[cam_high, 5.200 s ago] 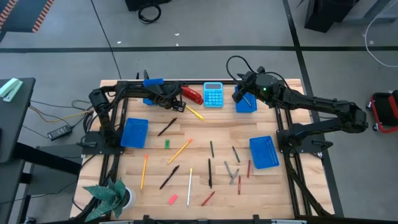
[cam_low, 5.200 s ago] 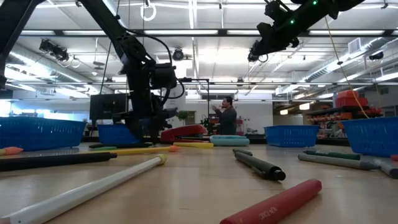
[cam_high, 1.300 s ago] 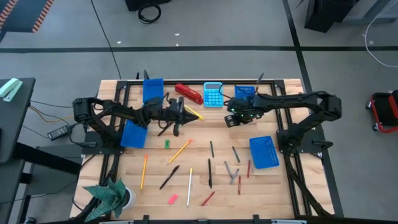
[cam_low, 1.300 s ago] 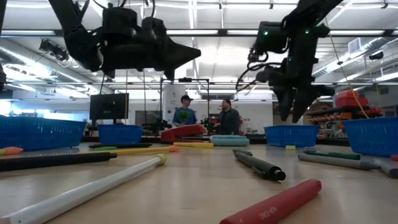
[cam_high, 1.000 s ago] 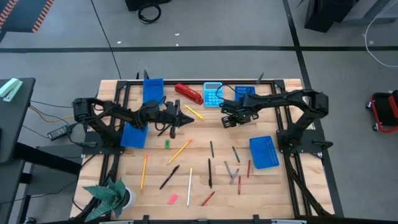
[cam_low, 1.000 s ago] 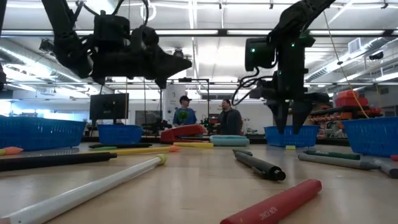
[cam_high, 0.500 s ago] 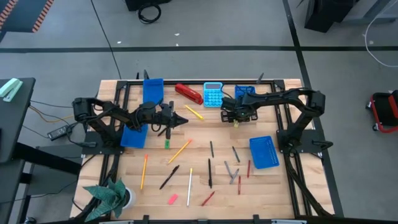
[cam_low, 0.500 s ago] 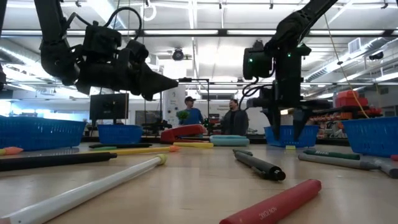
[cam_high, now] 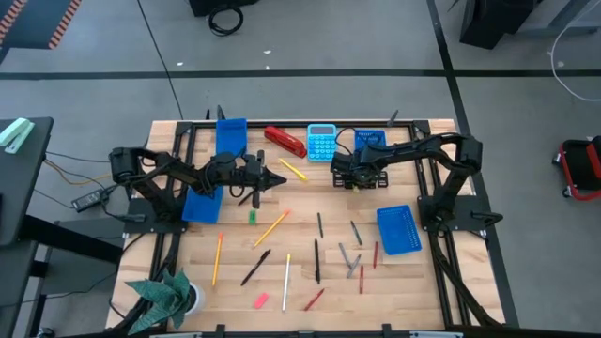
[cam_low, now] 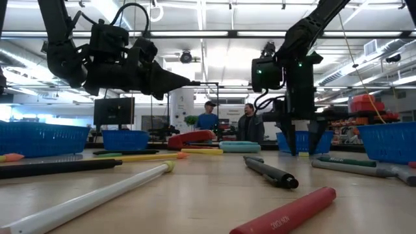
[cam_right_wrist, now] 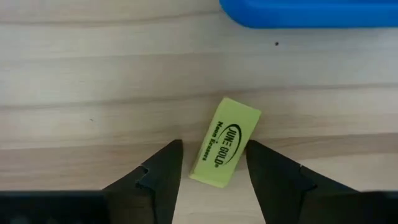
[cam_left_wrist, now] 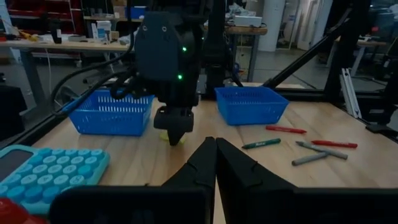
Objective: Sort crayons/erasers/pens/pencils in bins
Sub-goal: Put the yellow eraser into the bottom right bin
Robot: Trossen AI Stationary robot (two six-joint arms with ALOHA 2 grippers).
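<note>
Yellow eraser (cam_right_wrist: 224, 141): flat on the bare wood near a blue bin (cam_right_wrist: 311, 12), between the spread fingers of the right gripper (cam_right_wrist: 212, 163).
Risk: may skid or twist away if the fingers close unevenly.
Long axis: slanted between the fingers.
Left gripper (cam_high: 278, 181): pressed together, empty, above the table.

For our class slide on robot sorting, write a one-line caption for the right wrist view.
Open right gripper straddling a yellow eraser on the wooden table, beside a blue bin.
</note>
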